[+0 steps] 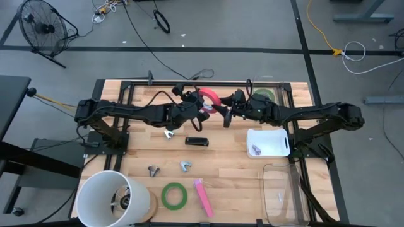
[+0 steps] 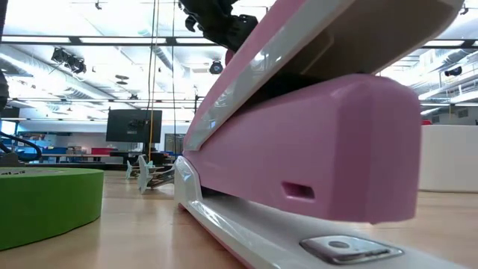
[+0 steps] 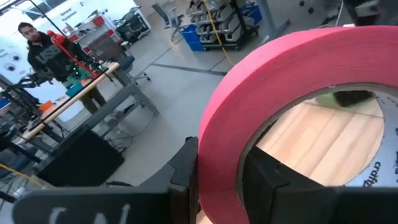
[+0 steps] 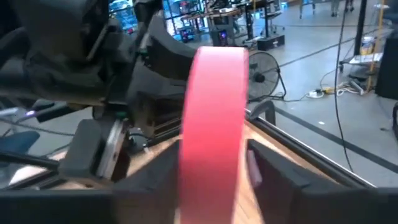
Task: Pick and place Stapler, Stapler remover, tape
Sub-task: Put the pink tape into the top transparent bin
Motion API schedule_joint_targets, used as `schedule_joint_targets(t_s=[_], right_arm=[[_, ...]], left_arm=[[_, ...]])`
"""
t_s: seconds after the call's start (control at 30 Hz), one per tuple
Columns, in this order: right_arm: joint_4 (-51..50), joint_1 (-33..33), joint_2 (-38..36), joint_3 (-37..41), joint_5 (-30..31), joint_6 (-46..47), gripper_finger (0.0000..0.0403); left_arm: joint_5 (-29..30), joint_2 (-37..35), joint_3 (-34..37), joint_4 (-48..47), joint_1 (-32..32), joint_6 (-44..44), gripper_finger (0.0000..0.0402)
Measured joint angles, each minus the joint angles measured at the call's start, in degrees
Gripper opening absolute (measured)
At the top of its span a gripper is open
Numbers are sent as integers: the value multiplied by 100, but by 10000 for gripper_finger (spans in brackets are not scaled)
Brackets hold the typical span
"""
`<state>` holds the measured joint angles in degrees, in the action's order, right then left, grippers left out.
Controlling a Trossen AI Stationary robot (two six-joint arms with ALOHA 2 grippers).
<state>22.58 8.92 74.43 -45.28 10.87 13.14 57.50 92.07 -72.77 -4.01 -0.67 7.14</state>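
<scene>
Above the table's far middle hangs a red-pink tape roll (image 1: 213, 98), and both grippers meet at it. My left gripper (image 1: 204, 107) is shut on its ring. My right gripper (image 1: 226, 113) is open, one finger close beside each flat face of the roll (image 4: 211, 93). A green tape roll (image 1: 173, 195) lies flat by the near edge and another (image 1: 262, 96) at the far right. The pink stapler (image 1: 203, 197) lies beside the near roll. A black stapler (image 1: 196, 141) lies mid-table. Small metal staple removers (image 1: 153, 170) (image 1: 185, 166) lie left of centre. My left gripper pinches the wall of the roll's ring (image 3: 217, 143), one finger (image 3: 273, 180) inside the centre hole and one (image 3: 186, 168) outside. It comes about level from the table's left. The roll stands on edge, lifted clear of the table. My right gripper: I cannot tell whether its fingers touch the roll.
A white tray (image 1: 278, 150) stands at the right with a small item in it. A clear bin (image 1: 284, 189) sits at the near right and a big white cylinder (image 1: 110, 198) at the near left. Another metal piece (image 1: 169, 133) lies under the left arm.
</scene>
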Motion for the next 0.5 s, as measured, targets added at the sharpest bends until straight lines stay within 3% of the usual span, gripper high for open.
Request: schedule_joint_targets(t_s=[0.07,0.1,0.2,0.37,0.5], right_arm=[[-2,-1,0,0,45,-121,95],[13,3,0,0,25,-195,89],[39,3,0,0,13,-340,89],[-140,80,-114,2,9,-545,89],[-758,272,-561,2,47,-560,89]], left_arm=[[36,0,0,-13,-2,8,84],[54,0,0,-11,-2,5,84],[52,0,0,-26,-17,-6,89],[13,-4,0,-106,-17,-3,166],[111,-7,-9,-448,13,-33,204]])
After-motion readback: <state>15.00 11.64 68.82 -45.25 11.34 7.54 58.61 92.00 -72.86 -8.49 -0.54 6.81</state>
